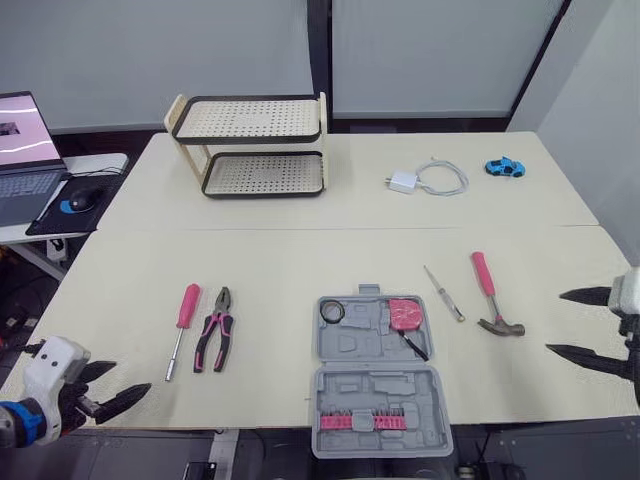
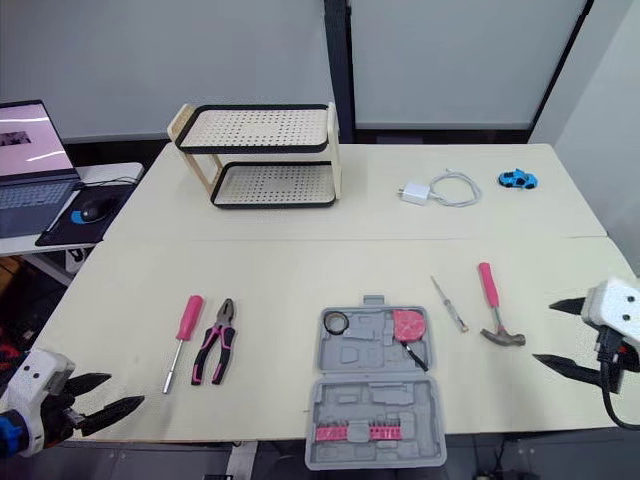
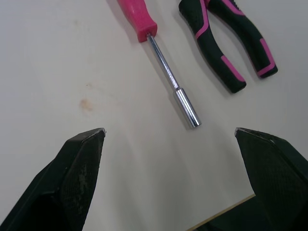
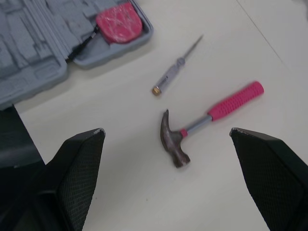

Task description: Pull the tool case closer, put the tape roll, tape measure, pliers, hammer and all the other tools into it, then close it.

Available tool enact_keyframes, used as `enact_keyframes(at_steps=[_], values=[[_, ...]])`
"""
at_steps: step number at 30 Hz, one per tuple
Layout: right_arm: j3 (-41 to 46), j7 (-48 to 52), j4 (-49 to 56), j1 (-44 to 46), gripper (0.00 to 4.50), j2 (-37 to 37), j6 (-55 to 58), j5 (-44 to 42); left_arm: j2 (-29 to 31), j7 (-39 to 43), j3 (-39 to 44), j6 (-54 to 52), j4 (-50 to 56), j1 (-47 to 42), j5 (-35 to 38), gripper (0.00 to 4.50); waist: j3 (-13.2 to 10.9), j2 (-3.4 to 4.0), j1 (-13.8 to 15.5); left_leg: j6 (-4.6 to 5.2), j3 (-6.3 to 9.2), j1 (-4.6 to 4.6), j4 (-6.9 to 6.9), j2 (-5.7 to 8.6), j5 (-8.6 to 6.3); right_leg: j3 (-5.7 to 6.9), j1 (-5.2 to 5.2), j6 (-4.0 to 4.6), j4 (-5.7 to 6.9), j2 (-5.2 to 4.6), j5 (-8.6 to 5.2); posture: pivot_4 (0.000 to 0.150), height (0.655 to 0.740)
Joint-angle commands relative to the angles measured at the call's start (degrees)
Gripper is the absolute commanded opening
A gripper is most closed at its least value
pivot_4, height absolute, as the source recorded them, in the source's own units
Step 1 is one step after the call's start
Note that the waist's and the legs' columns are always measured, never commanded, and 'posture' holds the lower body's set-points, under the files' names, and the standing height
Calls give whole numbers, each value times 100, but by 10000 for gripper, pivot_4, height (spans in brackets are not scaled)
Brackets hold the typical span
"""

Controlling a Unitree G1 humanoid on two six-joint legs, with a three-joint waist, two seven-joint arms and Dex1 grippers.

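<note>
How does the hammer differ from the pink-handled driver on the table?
The hammer lies right of the tool case; the driver lies left of it, beside the pliers. The hammer ends in a dark claw head, the driver in a slim metal shaft with a socket tip. Both have pink handles and lie outside the case.

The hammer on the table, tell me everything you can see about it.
Small claw hammer: pink textured grip, bare metal shank, dark worn-looking head. It lies flat on the cream table, head toward the robot, grip pointing away, right of the open tool case and beside a thin screwdriver, not touching it. The open right gripper is near, but nothing holds it.
</note>
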State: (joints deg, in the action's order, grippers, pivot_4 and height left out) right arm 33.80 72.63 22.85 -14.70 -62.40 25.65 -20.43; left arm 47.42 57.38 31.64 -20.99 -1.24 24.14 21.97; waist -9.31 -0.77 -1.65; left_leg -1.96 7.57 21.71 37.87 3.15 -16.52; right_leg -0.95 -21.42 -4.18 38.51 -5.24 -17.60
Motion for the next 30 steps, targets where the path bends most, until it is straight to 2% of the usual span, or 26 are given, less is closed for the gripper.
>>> enact_keyframes(at_steps=[1,7,10,13,20,30], values=[[-436,-148,611,636,44605,-199,437,-601,-323,-621,237,-433,896,20,254,45000,0,-1,10,0,2,1,0,2,0,1,1,0,1,-1,0,1500,7400],[-1961,-236,1091,2377,44605,-158,1022,-1372,-1403,-2003,-128,-1407,2679,22,593,45000,-3,-11,23,-1,5,6,4,5,0,3,2,0,-8,-2,0,1500,7400],[-2591,-394,1147,3118,44605,59,1237,-1508,-1988,-2810,-533,-1695,3258,-181,479,45000,-3,-13,48,-1,5,8,4,11,0,4,4,-1,-16,-3,1,1500,7400],[-3011,-479,1185,3494,44605,189,1336,-1500,-2438,-3582,-989,-1951,3512,-477,197,45000,-3,-14,118,-1,10,8,6,10,0,9,8,-4,-27,-1,5,1500,7400],[-3353,-464,1114,3692,44605,320,1322,-1523,-3058,-4768,-1788,-2174,3237,-1219,-499,45000,-2,-15,174,-3,8,13,8,17,1,7,10,-12,-42,0,11,1500,7400],[-3354,-420,1079,3602,44605,224,1255,-1440,-3377,-5406,-2027,-2528,2553,-1936,-899,45000,-2,-15,166,-3,8,12,8,16,1,5,7,-12,-41,3,11,1500,7400]])
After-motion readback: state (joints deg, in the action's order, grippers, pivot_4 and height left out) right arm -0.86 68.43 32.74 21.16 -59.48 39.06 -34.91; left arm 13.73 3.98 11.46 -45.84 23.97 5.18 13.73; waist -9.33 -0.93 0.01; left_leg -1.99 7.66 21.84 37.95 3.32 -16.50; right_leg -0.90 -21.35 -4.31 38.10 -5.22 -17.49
